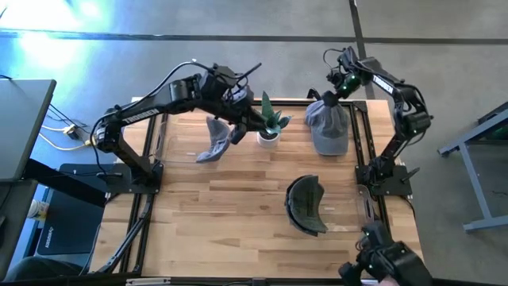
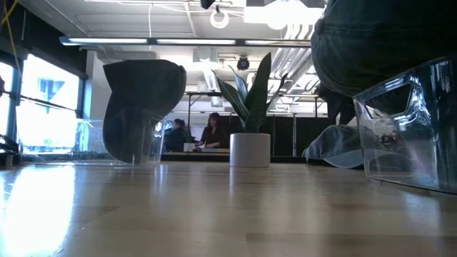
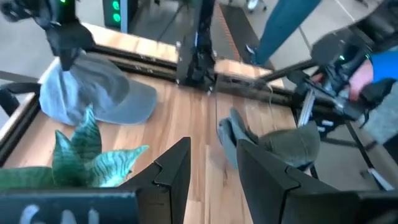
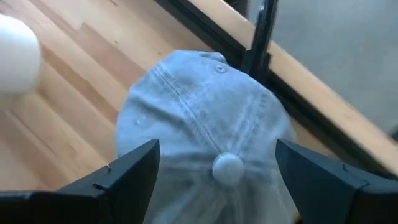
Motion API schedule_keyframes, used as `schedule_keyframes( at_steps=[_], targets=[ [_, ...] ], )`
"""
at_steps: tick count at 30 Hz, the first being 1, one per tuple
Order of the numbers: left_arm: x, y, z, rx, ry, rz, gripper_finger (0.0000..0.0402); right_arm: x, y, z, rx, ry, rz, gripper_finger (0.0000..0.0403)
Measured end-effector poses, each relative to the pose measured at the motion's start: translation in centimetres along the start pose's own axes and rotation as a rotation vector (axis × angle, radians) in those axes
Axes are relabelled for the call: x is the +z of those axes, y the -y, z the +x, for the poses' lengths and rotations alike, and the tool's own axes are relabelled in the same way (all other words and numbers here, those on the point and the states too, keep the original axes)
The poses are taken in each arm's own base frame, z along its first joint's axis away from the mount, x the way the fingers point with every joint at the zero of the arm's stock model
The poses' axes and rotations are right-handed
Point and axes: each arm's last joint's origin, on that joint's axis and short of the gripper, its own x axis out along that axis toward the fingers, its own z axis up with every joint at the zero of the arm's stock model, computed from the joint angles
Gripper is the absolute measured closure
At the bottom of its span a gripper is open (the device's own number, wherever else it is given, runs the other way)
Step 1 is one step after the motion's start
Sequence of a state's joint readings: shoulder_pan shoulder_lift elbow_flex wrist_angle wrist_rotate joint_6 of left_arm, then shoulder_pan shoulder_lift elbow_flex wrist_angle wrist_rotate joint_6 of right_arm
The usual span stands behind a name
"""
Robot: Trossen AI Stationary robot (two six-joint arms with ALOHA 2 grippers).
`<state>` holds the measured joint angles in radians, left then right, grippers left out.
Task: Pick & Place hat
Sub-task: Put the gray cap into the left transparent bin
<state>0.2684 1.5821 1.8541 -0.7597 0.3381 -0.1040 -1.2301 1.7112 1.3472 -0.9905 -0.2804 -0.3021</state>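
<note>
A: From above, where do the hats lie?

B: A grey cap (image 1: 327, 127) lies at the table's (image 1: 230, 206) far right corner, with the right gripper (image 1: 329, 97) just above its crown. A dark green cap (image 1: 306, 205) lies nearer the front, right of centre. A blue-grey cap sits on a clear stand by the left gripper (image 1: 236, 127), beside a potted plant (image 1: 270, 123).

A: Is the left claw holding that cap?

B: I cannot tell; the fingers are hidden there.

A: And at table height?

B: The plant's white pot (image 2: 250, 149) stands mid-table. A dark cap (image 2: 141, 107) sits on a clear stand at left, and a clear plastic box (image 2: 410, 128) stands at right.

A: The left wrist camera?

B: Its two dark fingers (image 3: 171, 174) stand partly apart with nothing visible between them; beyond lie the grey cap (image 3: 93, 93) and green cap (image 3: 283, 146).

A: The right wrist?

B: Its fingers (image 4: 134, 171) are spread wide on either side of the grey cap's (image 4: 205, 130) top button, gripping nothing.
</note>
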Motion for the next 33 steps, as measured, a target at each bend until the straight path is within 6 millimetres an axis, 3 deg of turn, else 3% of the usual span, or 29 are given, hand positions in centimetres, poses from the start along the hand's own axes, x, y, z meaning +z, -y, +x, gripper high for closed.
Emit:
schedule_keyframes(
  at_steps=[5,12,17,25,33],
  targets=[
    [-0.1,0.1,0.0,-0.045,-0.01,0.0,0.0276,-0.1,0.9,1.8,0.042,-0.058,0.047,0.0088],
    [-0.1,0.2,0.0,-0.066,-0.013,-0.001,0.0276,-1.0,-0.7,2.5,0.156,-0.196,-0.071,0.0099],
    [-0.1,0.2,0.0,-0.066,-0.017,-0.002,0.0276,-1.8,-2.2,1.9,0.206,-0.28,-0.17,0.0166],
    [-0.2,0.3,0.0,-0.091,-0.029,-0.006,0.0276,-2.8,-4.3,0.8,0.168,-0.423,-0.293,0.0356],
    [-0.2,0.0,0.0,-0.01,-0.018,0.017,0.0276,-3.3,-7.0,-1.9,0.136,-0.383,-0.276,0.0351]
  ],
)
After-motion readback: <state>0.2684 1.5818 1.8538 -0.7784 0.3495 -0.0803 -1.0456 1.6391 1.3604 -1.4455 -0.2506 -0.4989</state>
